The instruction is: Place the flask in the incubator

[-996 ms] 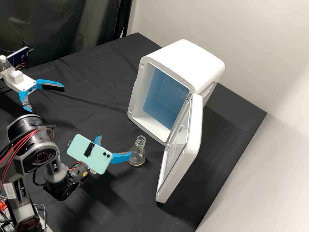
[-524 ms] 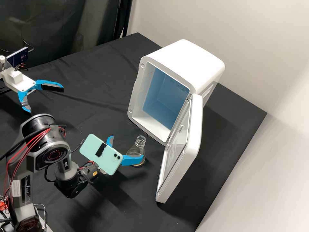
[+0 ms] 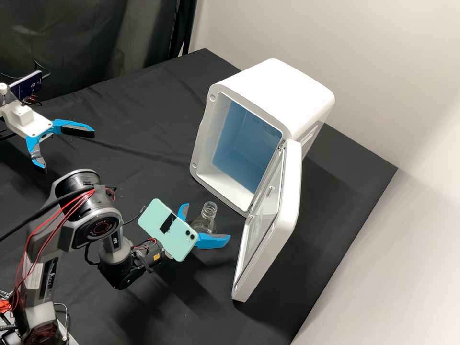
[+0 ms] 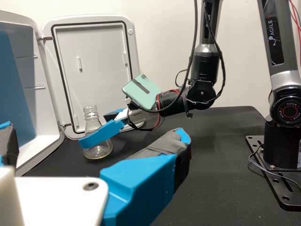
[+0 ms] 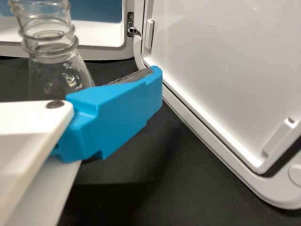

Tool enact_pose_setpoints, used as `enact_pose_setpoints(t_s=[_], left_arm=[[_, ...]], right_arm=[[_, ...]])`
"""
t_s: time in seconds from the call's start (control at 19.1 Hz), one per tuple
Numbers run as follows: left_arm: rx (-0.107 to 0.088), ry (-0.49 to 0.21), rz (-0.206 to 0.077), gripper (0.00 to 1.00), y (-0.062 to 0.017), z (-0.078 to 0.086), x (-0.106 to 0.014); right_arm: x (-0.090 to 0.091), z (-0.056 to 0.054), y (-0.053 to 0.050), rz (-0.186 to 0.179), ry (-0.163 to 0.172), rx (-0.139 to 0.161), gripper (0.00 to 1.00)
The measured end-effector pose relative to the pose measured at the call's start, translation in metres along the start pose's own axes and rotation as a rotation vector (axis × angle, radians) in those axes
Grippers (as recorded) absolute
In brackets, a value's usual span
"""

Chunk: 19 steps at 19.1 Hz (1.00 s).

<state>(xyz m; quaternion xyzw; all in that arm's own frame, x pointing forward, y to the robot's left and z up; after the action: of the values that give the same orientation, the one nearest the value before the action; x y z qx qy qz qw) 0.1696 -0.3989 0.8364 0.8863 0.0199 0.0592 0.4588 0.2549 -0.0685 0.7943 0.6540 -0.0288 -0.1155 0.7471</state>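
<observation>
Two fingers of the right claw (image 3: 207, 229) stand apart, straddling the upright flask (image 3: 209, 211) on the table (image 3: 143, 110), just before the open incubator (image 3: 268, 96). Step: grasp, not yet clamped. Next: close, lift, clear the door (image 3: 282, 201). Left claw (image 3: 66, 145) spread, well apart.

Flask (image 3: 208, 216) stands on bench (image 3: 143, 96), between my right gripper's (image 3: 206, 224) fingers. Incubator (image 3: 287, 96) just beyond fingertips, its door (image 3: 282, 201) near one finger. My left gripper (image 3: 66, 147) sits well apart.
</observation>
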Motion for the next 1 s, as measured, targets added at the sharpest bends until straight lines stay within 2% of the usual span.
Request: enact_pose_setpoints(t_s=[0.26,0.52,0.73,0.79,1.0], left_arm=[[-0.003,0.005,-0.003,1.0,-0.0006,-0.001,0.0],[-0.003,0.005,-0.003,1.0,-0.0006,-0.001,0.0],[-0.003,0.005,-0.003,1.0,-0.0006,-0.001,0.0],[-0.003,0.005,-0.003,1.0,-0.0006,-0.001,0.0],[-0.003,0.005,-0.003,1.0,-0.0006,-0.001,0.0]], right_arm=[[0.009,0.002,0.004,0.027,-0.012,0.007,1.0],[0.014,0.008,0.012,0.066,-0.034,0.015,1.0],[0.013,0.009,0.012,0.066,-0.035,0.016,1.0],[0.013,0.009,0.012,0.066,-0.035,0.016,0.0],[0.013,0.009,0.013,0.068,-0.038,0.018,0.0]])
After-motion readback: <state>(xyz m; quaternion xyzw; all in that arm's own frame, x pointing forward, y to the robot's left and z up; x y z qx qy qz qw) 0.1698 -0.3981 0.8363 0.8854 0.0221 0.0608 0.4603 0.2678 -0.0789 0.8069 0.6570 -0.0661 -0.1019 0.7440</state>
